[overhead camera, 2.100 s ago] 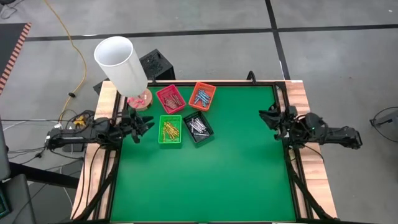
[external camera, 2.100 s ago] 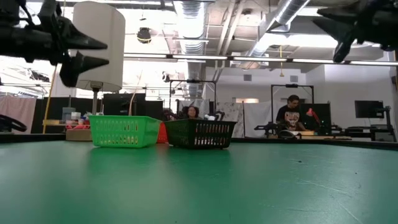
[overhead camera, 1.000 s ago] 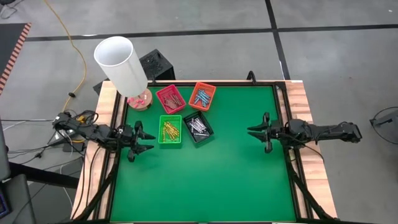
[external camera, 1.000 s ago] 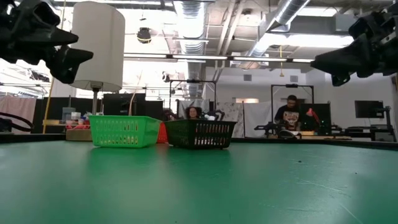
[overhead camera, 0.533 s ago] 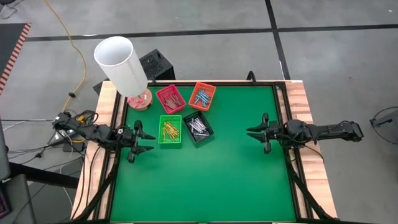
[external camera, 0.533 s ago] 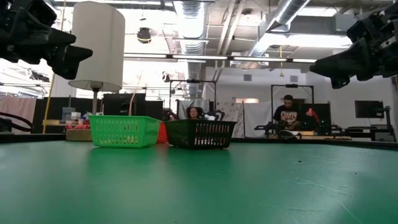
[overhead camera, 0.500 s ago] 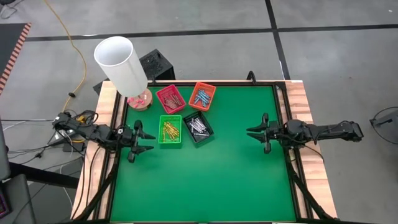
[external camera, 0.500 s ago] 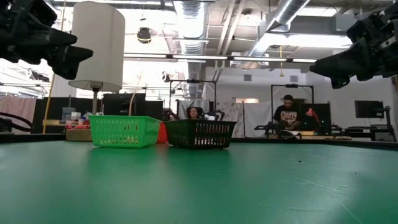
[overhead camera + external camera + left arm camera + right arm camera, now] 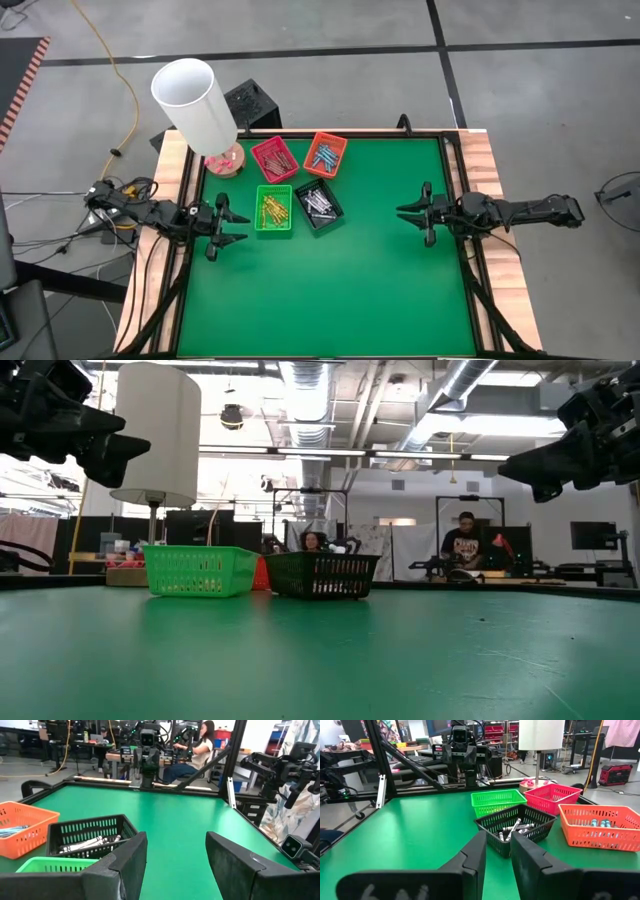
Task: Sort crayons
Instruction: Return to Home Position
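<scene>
The left gripper (image 9: 238, 227) hovers at the worktop's (image 9: 340, 300) left edge, jaws about half open and empty. The right gripper (image 9: 405, 212) hangs opposite, parted only narrowly and also empty. The crayons (image 9: 272, 210) lie grouped by colour in four trays (image 9: 274, 231) at the far left (none seems loose, though such small sticks could escape the high view). Sorting looks finished and the arms are still; they have already settled clear of the trays. The low view shows just tray walls, while the high view shows what is inside them.
</scene>
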Robot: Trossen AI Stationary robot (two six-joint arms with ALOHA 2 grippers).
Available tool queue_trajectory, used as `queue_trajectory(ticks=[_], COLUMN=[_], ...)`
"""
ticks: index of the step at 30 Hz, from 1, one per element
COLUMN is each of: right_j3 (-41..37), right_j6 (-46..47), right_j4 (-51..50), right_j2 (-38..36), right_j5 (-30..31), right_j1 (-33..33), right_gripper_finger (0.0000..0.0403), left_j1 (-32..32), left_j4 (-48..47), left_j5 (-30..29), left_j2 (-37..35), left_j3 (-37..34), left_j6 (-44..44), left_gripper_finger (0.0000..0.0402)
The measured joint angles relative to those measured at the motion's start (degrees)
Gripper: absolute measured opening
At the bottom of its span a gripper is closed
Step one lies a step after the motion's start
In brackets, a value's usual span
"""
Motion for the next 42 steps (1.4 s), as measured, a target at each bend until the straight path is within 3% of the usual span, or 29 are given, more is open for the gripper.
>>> queue_trajectory(ticks=[42], right_j3=[-0.02], right_j6=[0.02], right_j4=[0.00], right_j2=[0.00], right_j5=[0.02], right_j1=[-0.01], right_gripper_finger=[0.0100], left_j1=[-0.02], left_j4=[0.04], left_j5=[-1.14], left_j2=[0.00], left_j3=[0.00], left_j6=[1.11], left_gripper_finger=[0.0192])
